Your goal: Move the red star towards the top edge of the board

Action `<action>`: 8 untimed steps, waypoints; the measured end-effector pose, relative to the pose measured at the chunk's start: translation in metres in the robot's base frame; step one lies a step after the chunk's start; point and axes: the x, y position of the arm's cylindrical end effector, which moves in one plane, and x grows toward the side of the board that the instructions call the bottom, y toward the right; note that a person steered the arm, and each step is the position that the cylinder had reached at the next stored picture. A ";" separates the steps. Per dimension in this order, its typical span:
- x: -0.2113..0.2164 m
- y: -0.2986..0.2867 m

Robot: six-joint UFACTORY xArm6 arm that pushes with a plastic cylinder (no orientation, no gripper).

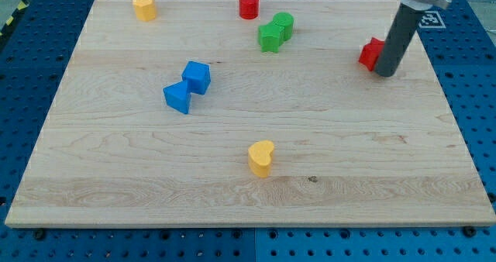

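Yellow block [144, 6] near top-left corner. Two blue blocks [188, 86] touching, left of centre. Yellow heart [261, 157] toward bottom edge, middle. Red cylinder [248, 5] at top edge. Two green blocks [275, 32] touching, just below it.

Red star [371, 53] near right edge, upper part of board [232, 208]. Tip [385, 72] touching star's right side, slightly below it. No jaws on rod; holds nothing. Star lies left of tip; judgement: tip must get below star before pushing toward top edge.

No containers.
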 end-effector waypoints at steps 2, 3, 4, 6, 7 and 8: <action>-0.013 -0.025; -0.017 -0.025; -0.031 -0.025; -0.047 -0.019; -0.045 0.005; -0.046 0.014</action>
